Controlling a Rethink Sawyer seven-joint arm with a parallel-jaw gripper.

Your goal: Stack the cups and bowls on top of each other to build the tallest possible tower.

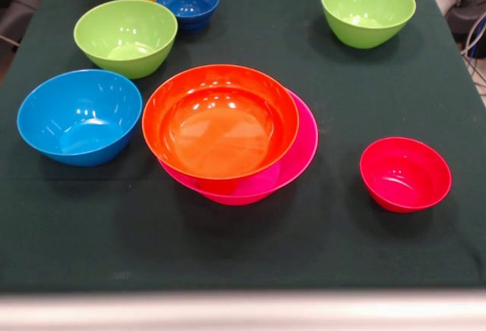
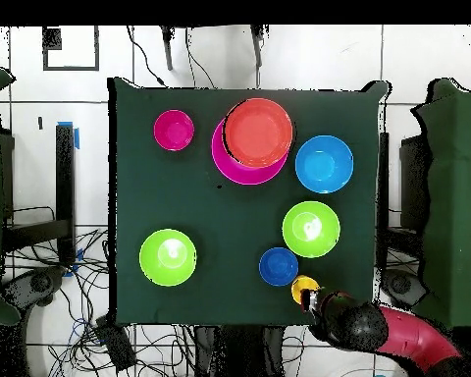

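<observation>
Arm: red and black, seen only in the overhead view, lying low across the bottom right corner of that view.
Arm direction: it runs from the lower right edge up and leftward, ending at the corner of the tabletop.
Wrist end: a dark, bulky black section at the arm's tip, just over the tabletop's edge.
Claw: hidden beneath the dark wrist end; finger state cannot be made out.
Front view: no part of the arm shows.

You've got a table under dark green cloth on a white tiled floor. Black cables tangle on the floor near one table corner. More green-draped furniture flanks both sides.
</observation>
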